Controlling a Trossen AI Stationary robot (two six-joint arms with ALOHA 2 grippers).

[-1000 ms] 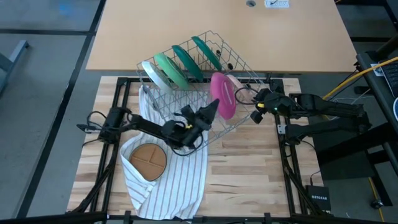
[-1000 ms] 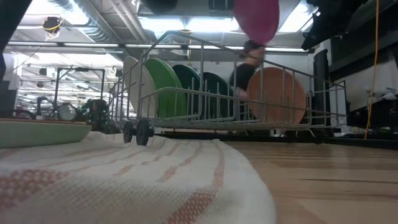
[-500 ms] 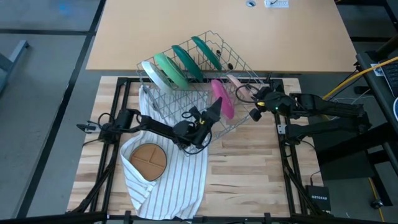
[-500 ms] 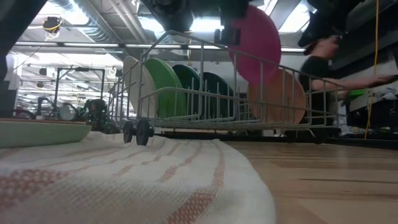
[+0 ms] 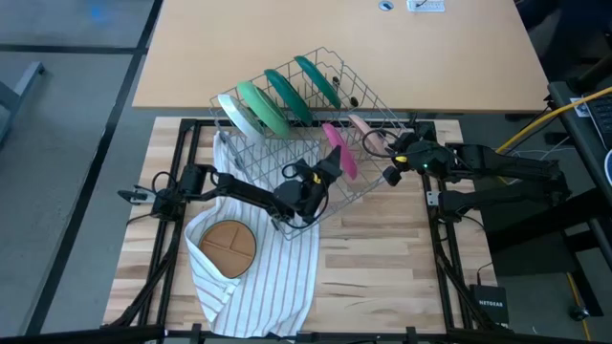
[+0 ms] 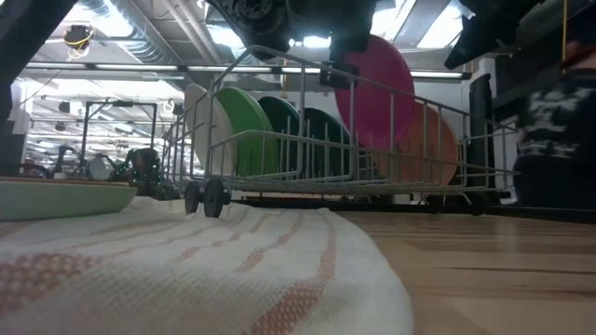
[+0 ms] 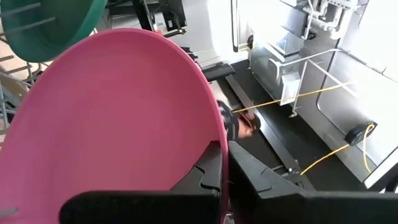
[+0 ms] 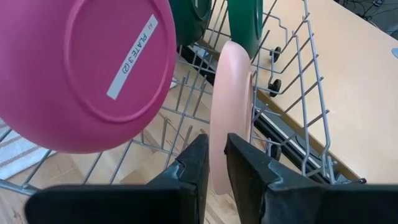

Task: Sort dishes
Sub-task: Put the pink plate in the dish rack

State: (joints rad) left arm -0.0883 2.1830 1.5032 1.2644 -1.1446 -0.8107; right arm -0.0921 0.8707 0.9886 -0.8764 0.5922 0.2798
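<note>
A wire rack at the table's far side holds several upright dishes: a pale one, light green and dark green plates. My left gripper is shut on a magenta plate, which stands almost upright with its lower part inside the rack. Just to its right stands a peach-pink plate at the rack's right end, and my right gripper is part open close to it. A small brown-orange dish lies flat on the striped cloth. My left gripper pinches the magenta plate's rim between its two fingers, coming from the table's near-left side, roughly level. The plate stands nearly on edge, its lower part down between the rack's wires. Whether it rests on the rack's floor I cannot tell. My right gripper holds nothing, its two fingers part open near the peach-pink plate's rim, slanting down from the table's right side. The plate stands upright on edge inside the rack's right end.
The rack rests partly on the striped cloth, which runs down to the table's near left. Bare wood lies at the near right. A tan table lies beyond the rack. Black frame rails run along the sides.
My left gripper has gone down and toward the rack's right end with the magenta plate. The plate has tipped from slanting and broad-faced to nearly upright, and has sunk from above the rack to between its wires, beside the peach-pink plate.
</note>
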